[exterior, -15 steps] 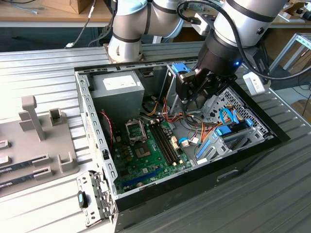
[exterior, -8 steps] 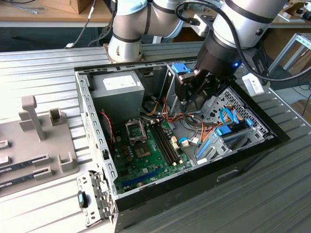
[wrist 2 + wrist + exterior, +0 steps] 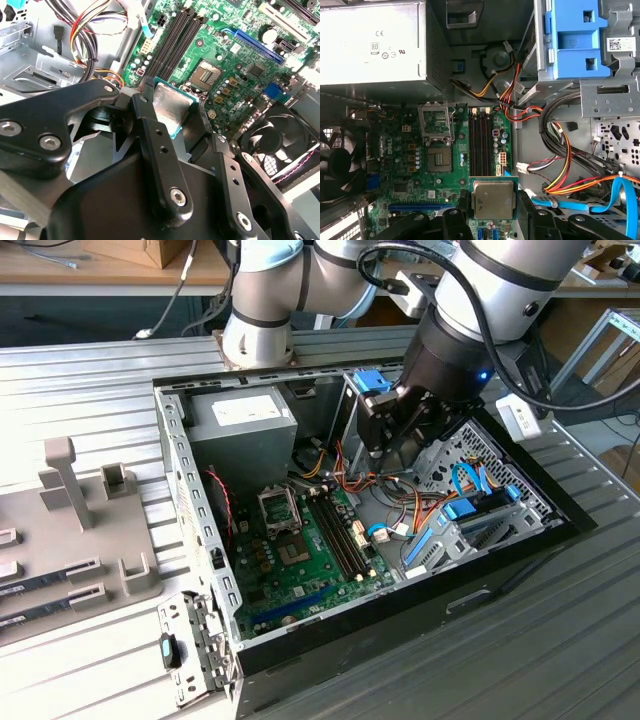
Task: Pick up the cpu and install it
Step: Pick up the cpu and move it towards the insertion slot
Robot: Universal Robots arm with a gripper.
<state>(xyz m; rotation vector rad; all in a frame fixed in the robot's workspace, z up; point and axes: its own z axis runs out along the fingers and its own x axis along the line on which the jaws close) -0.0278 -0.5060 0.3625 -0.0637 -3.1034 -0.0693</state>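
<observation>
The cpu [image 3: 492,198] is a small silver-topped square with a thin green edge, pinched between my two black fingers [image 3: 524,206]. My gripper [image 3: 492,207] is shut on it and holds it in the air above the green motherboard [image 3: 415,192], beside the black memory slots [image 3: 481,147]. The second wrist view shows the same cpu [image 3: 170,106] clamped in the gripper [image 3: 174,112]. The open socket [image 3: 439,159], with its metal frame lifted, lies apart from the chip. In the exterior view my gripper [image 3: 393,447] hangs over the case interior, on the exterior view's right of the socket [image 3: 294,548].
The open computer case [image 3: 200,530] holds a grey power supply [image 3: 245,425], bundled orange and yellow cables [image 3: 555,165], a blue drive caddy [image 3: 575,42] and a black fan [image 3: 337,165]. A grey fixture [image 3: 70,530] with slots stands outside the case on the exterior view's left.
</observation>
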